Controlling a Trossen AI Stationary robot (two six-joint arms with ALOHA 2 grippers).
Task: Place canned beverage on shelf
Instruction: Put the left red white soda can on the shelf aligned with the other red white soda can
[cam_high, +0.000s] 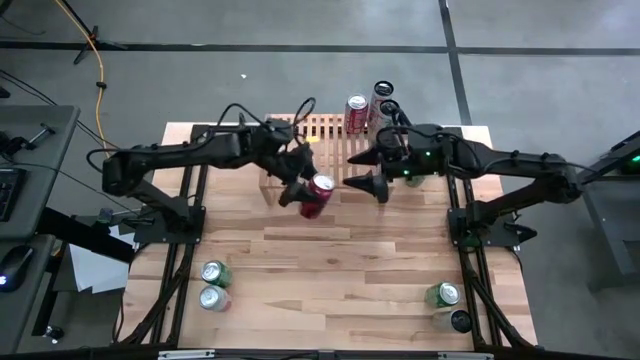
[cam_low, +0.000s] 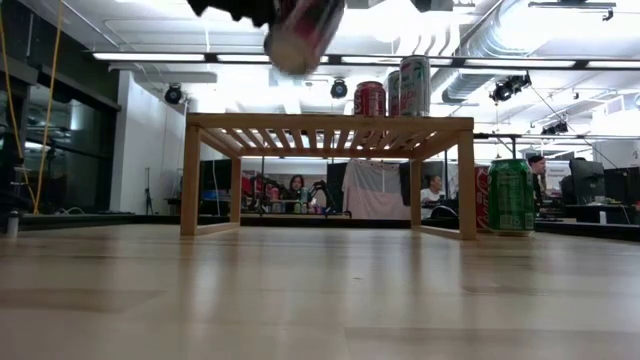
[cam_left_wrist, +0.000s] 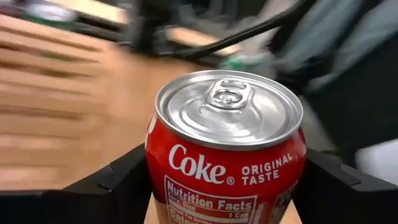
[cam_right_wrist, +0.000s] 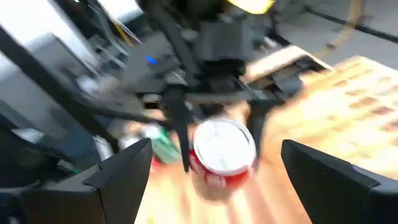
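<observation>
L gripper (cam_high: 303, 192) is clamped on a red Coke can (cam_high: 317, 195), one dark finger (cam_left_wrist: 118, 177) pressed to each side of the body. Can = smooth cylinder, glossy red wall w/ white script, "Original Taste" and a nutrition panel, brushed silver lid w/ ring pull. Low view has it tilted and up in the air, above shelf-top height, no contact w/ the table (cam_high: 330, 270).

R gripper (cam_high: 364, 170) sits just at 3 o'clock of the can, fingers spread wide, nothing between them; its wrist cam looks straight at the can's lid.

At 12 o'clock of the held can stands the shelf (cam_high: 310, 135): pale wood, thin parallel slats on top, square legs w/ low side rails. On its 3 o'clock end stand a red can (cam_high: 356, 113) and a white can w/ red print (cam_high: 383, 103), upright, nearly touching each other.

Table is light wood planks, smooth sheen. One green can and one pale can near the 7 o'clock corner, two more cans (cam_high: 446, 305) at 5 o'clock. Another green can (cam_low: 511, 195) stands on the table just beside the shelf's leg.
</observation>
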